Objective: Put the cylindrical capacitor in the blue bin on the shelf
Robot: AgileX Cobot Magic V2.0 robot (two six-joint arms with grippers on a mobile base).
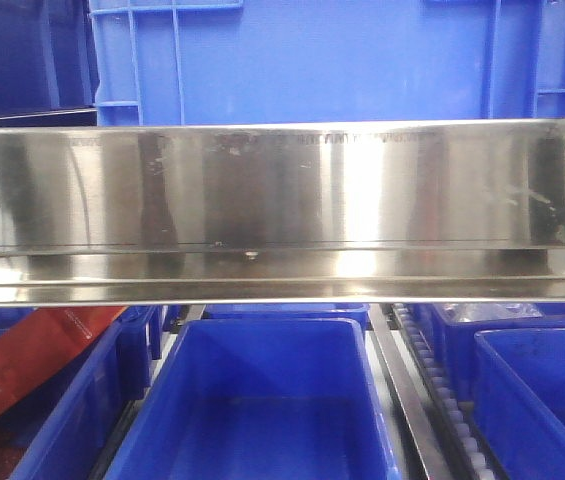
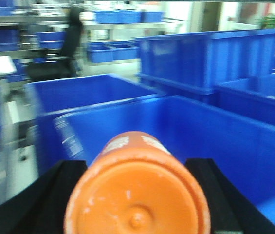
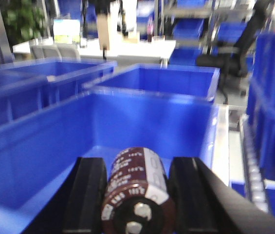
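At the right pincer [image 3: 137, 168]: closed partway on the capacitor [image 3: 136, 192], black fingers [image 3: 89, 195] pressed to both its sides. Dark brown body with a white stripe and lettering, lying flat in the grip, metal end cap toward the camera. Held in the air above the open blue bin [image 3: 142, 117], clear of its floor and walls. More bins [image 3: 161, 80] behind and to either side, and white rollers [image 3: 254, 165] in a track just to the right. Beyond, a blurred room with a table, a plant and a dark chair.

At the left pincer [image 2: 135, 165]: likewise clamped, here on an orange container [image 2: 137, 200], round base toward the camera, white lettering on its side. Held over a second bin [image 2: 215, 131], with larger crates [image 2: 205, 58] behind.

Across the front view, the shelf [image 1: 282, 210] as a broad shiny steel rail. Above it a big crate [image 1: 312, 60]; below, open tubs [image 1: 262, 400] with a roller track [image 1: 447, 390] between lanes. At lower left, a slanting orange-red strip [image 1: 32, 360] with white lettering; cannot tell what.
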